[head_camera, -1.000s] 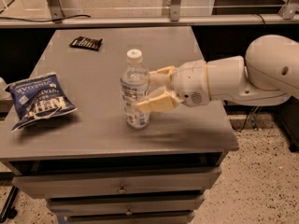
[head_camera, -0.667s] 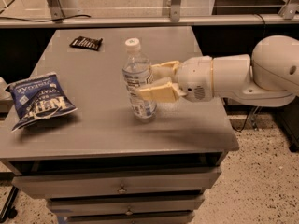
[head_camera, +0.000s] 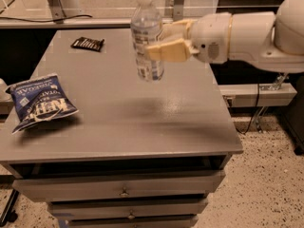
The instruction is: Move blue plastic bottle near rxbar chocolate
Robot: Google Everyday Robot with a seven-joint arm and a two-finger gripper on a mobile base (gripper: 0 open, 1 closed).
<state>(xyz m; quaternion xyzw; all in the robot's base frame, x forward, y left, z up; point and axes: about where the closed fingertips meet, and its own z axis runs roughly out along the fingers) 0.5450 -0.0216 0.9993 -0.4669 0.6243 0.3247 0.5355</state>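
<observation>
Gripper (head_camera: 157, 41): 2 tan fingers (head_camera: 170, 50) clenched on the blue plastic bottle (head_camera: 142, 20) at mid-body; one finger across the near side, the other round the far side. Pos.: in the air over the rear-centre of the tabletop, not touching it.

Arm (head_camera: 247, 34): white, thick, runs from the gripper out to the right edge of view.

Blue plastic bottle: clear body, white cap, approx. upright. Cap sits above the gripper at the top edge of view; base hangs below the fingers, clear of the tabletop. Soft shadow on the surface beneath.

Rxbar chocolate (head_camera: 88, 43): flat bar, dark wrapper w/ small white lettering. Lies on the tabletop to the left of the gripper, near the far-left corner. Well apart from the bottle.

Chip bag (head_camera: 40, 101): blue, crinkled, lying flat. Left of the gripper and much nearer the camera, at the table's left edge. Well apart from both the bottle and the bar.

Table (head_camera: 190, 122): grey cabinet type, directly below the gripper; drawers in front, small knob (head_camera: 124, 192) on the top drawer.

Floor (head_camera: 266, 184): speckled, below and to the right of the gripper.
</observation>
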